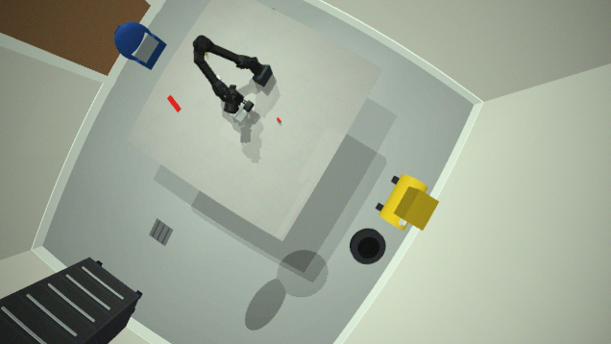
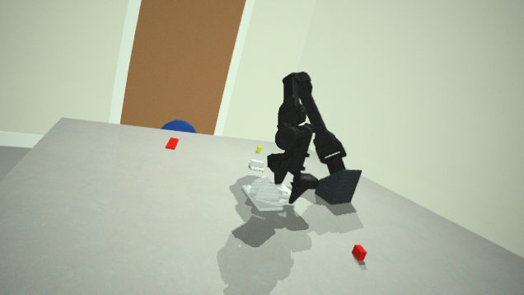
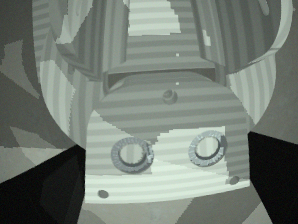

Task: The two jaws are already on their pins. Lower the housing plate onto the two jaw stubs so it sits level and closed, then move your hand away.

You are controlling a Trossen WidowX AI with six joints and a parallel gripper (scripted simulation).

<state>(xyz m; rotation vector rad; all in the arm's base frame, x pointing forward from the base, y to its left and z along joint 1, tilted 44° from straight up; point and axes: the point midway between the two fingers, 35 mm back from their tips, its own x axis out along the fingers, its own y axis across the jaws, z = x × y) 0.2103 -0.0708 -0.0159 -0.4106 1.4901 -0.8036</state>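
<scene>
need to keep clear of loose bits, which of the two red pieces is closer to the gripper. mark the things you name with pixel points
The small red block [image 1: 279,120] [image 2: 359,252], on the robot base's side; the longer flat red strip [image 1: 174,104] [image 2: 172,143] lies farther away.
</scene>
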